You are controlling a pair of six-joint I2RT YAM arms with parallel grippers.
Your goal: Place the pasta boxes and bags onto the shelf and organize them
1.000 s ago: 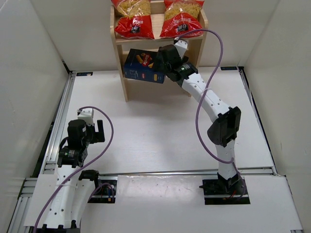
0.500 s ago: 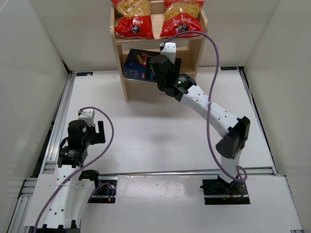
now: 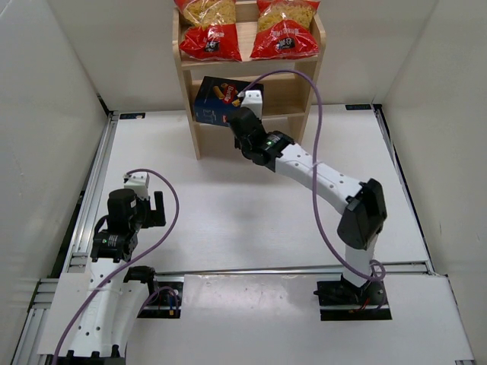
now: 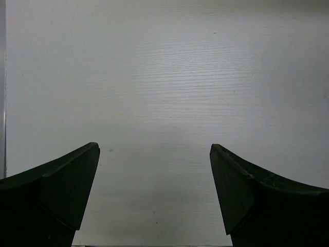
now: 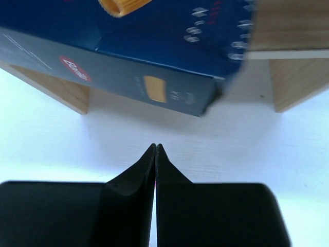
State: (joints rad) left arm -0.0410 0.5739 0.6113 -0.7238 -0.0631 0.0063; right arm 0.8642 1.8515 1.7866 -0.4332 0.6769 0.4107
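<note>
The dark blue pasta box (image 3: 215, 102) lies tilted on the middle tier of the wooden shelf (image 3: 299, 90), its near edge hanging over the front. Two red bags (image 3: 209, 34) (image 3: 284, 32) sit side by side on the top tier. My right gripper (image 3: 239, 118) is shut and empty, just in front of the box. In the right wrist view the box (image 5: 154, 46) is above and beyond the closed tips of my right gripper (image 5: 156, 147), apart from them. My left gripper (image 3: 156, 207) stands open over bare table, and in its wrist view the left gripper (image 4: 154, 150) holds nothing.
Shelf legs (image 5: 295, 85) (image 5: 61, 90) stand on the white table just beyond the right fingers. White walls enclose the table on three sides. A metal rail (image 3: 95, 190) runs along the left edge. A purple cable (image 3: 316, 152) loops over the right arm.
The right arm swung left from the box's right end and drew back to its front. Its jaws closed on nothing. The box stays on the middle tier. The left arm has not moved.
</note>
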